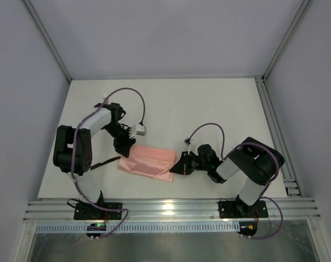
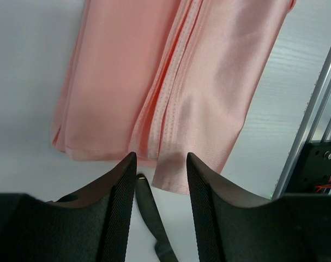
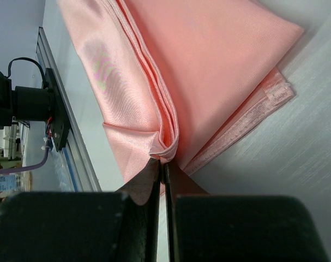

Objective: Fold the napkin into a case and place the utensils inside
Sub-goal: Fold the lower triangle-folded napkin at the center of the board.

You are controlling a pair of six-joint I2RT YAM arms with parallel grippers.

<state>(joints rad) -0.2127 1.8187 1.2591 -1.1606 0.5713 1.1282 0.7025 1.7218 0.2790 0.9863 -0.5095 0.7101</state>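
The salmon-pink napkin (image 1: 149,161) lies folded into a flat elongated case in the middle of the table. My right gripper (image 1: 179,166) is at its right end, shut on a bunched fold of the napkin's edge (image 3: 168,147). At its left end my left gripper (image 1: 124,148) hovers open, its fingers (image 2: 119,185) straddling the napkin's near edge (image 2: 170,174). A slim black utensil (image 2: 150,210) lies on the table between and below those fingers, touching neither pad. In the top view this utensil (image 1: 104,162) sticks out to the left of the napkin.
An aluminium rail (image 1: 170,207) runs along the table's near edge and another (image 1: 274,125) along its right side. Grey walls enclose the table. The near rail (image 2: 312,120) and the left arm's base (image 2: 320,164) lie to the right of the napkin in the left wrist view.
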